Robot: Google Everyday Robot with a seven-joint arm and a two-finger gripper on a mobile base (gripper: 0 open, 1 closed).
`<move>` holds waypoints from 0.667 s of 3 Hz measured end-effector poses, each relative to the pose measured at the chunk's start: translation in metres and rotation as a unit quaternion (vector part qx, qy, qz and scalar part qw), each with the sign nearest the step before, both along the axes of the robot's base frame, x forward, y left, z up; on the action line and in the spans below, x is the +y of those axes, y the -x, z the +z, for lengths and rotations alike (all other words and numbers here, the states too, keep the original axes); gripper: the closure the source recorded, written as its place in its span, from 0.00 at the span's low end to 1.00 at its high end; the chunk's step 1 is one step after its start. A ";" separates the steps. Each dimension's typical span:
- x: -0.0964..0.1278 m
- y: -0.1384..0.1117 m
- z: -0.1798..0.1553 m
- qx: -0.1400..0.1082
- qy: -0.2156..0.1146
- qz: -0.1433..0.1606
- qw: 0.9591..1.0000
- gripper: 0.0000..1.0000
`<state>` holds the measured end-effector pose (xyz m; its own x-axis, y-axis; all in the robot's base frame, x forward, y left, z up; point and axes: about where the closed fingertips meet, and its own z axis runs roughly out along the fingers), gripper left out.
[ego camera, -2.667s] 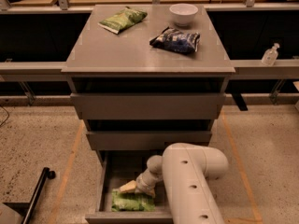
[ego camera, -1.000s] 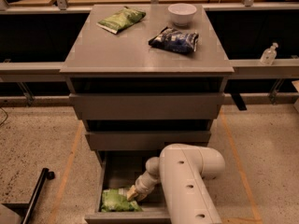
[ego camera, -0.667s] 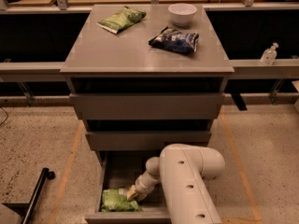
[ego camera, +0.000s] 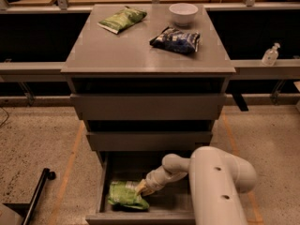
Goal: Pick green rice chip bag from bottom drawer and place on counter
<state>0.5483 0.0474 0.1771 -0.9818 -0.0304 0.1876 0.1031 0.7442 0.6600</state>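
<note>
Bottom drawer [ego camera: 103, 186] pulled open. Inside, toward the drawer's left wall: green rice chip bag [ego camera: 125, 195], tilted, held by the gripper. Just right of it, mid-drawer: end effector [ego camera: 142, 188], touching the bag's right end; clamped. Right half of the drawer covered by the white arm [ego camera: 215, 182]. Well above the drawer: worktop [ego camera: 117, 50].

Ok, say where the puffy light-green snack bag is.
Camera view: the puffy light-green bag lies in the left half of the open grey bottom drawer, the tool at its right end.
</note>
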 end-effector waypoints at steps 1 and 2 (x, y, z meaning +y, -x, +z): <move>-0.019 0.001 0.031 -0.011 -0.059 -0.011 0.998 1.00; -0.039 0.010 0.065 -0.017 -0.112 -0.011 0.993 1.00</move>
<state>0.5382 0.0088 0.2418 -0.9884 -0.0470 0.1441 0.0912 0.5755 0.8127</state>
